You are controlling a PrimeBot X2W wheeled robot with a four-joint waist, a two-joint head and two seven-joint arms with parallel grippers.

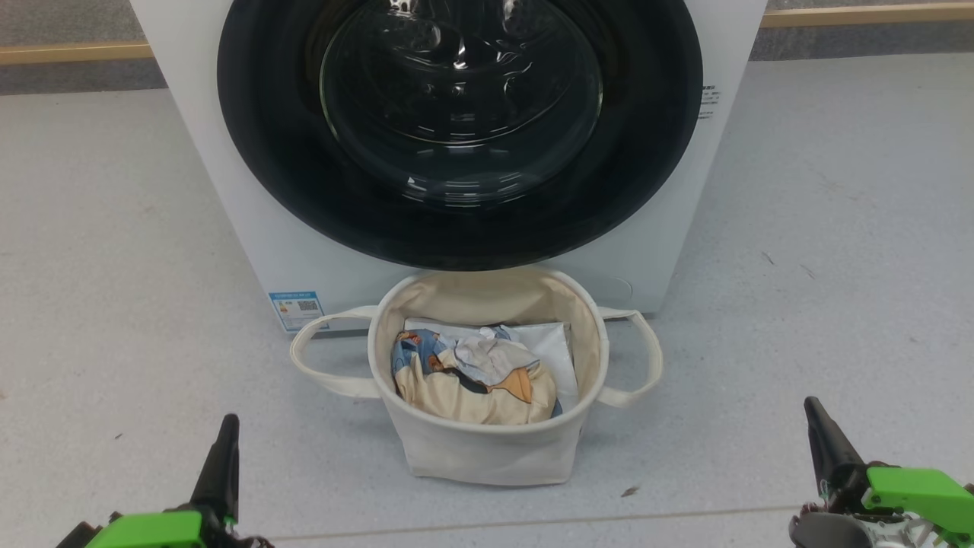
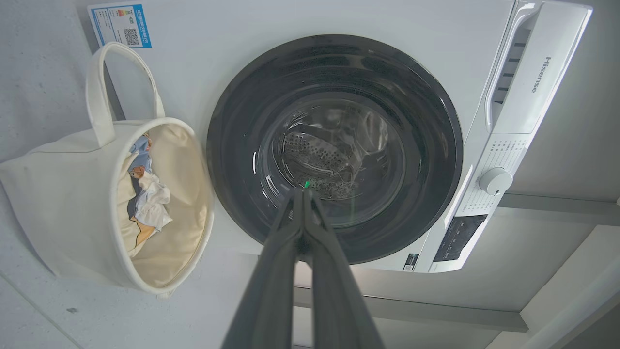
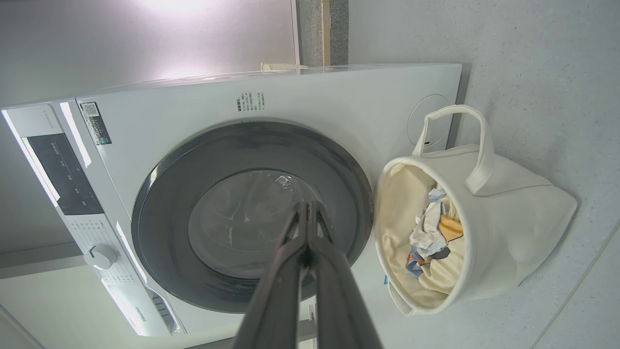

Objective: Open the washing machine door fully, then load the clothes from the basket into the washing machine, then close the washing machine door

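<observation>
As I looked down from the head camera, the washing machine door (image 1: 460,114) sat shut flat against the washing machine (image 1: 221,221). The basket (image 1: 487,449) stood on the floor (image 1: 106,304) just in front of the door — the clothes (image 1: 472,377) bunched inside it, over a flat white sheet (image 1: 552,342). My left pincer (image 1: 228,426) and right pincer (image 1: 813,407) hung low at either side, well apart from the basket — both with jaws pressed together, gripping nothing, each aimed at the door in its wrist view.

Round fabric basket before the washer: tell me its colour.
Plain cream, no print: the round canvas basket shows best in the head view.
</observation>
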